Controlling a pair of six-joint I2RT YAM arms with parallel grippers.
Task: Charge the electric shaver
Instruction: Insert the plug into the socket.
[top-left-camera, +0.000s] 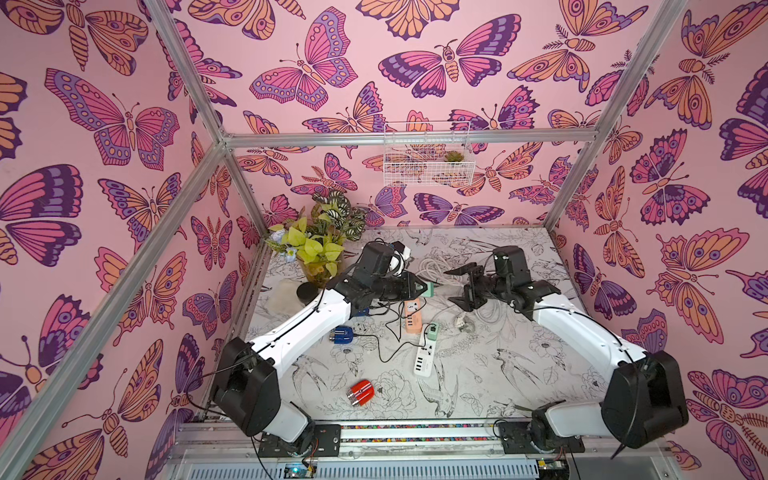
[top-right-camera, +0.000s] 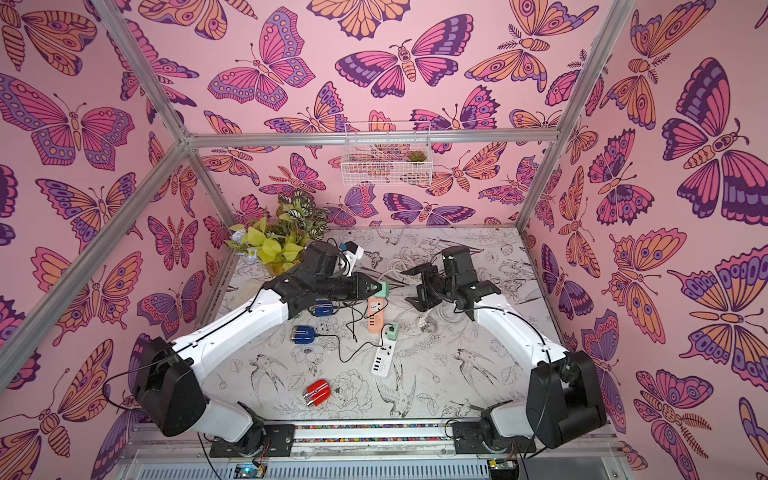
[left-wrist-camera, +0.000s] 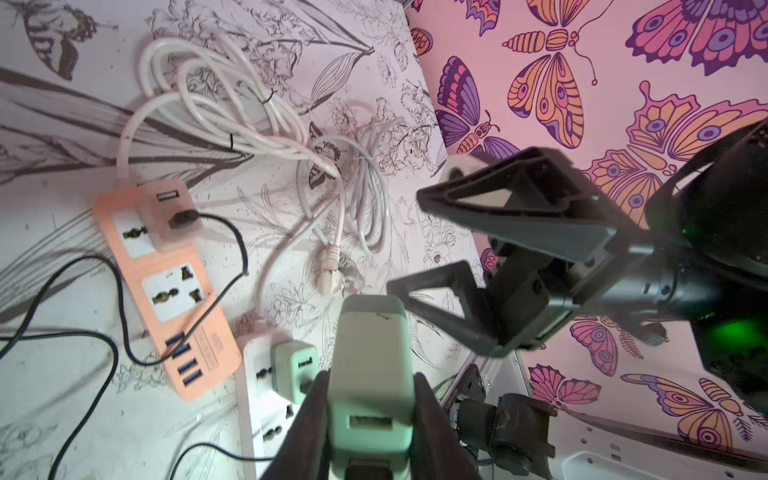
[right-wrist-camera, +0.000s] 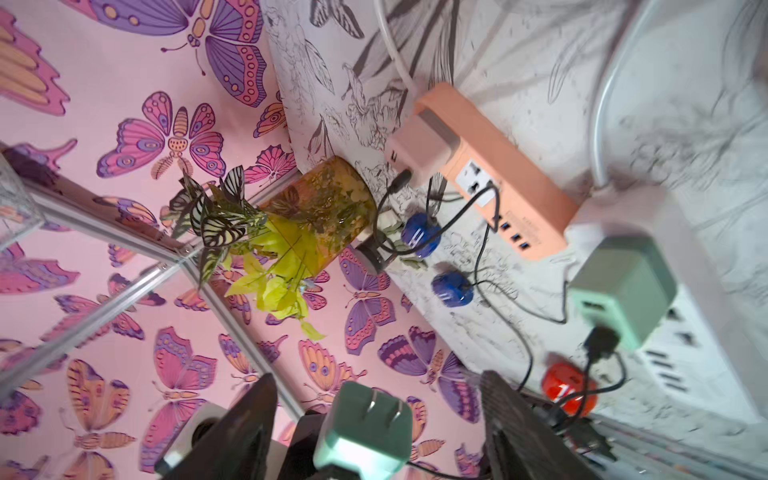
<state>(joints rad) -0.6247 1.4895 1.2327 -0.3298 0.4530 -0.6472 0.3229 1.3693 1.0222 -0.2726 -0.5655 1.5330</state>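
A table (top-left-camera: 519, 365) with black drawings of birds and flowers. Near the front, lying flat, a red shaver (top-left-camera: 361, 392). Farther back, a blue shaver (top-left-camera: 341, 335) and a second blue shaver (top-right-camera: 324, 308), with thin black wires (top-left-camera: 384, 353). In the middle, an orange power strip (top-left-camera: 413, 313) just beside a white power strip (top-left-camera: 424, 359). At the back, loops of white cord (top-left-camera: 432, 266). In the back left corner, a jar of leaves (top-left-camera: 318, 272).

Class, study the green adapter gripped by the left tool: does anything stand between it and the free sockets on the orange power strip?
Yes. The open right tool faces the pronged end of the green adapter. On the orange power strip, a black cable crosses the face beside the middle socket. Nothing else intervenes.
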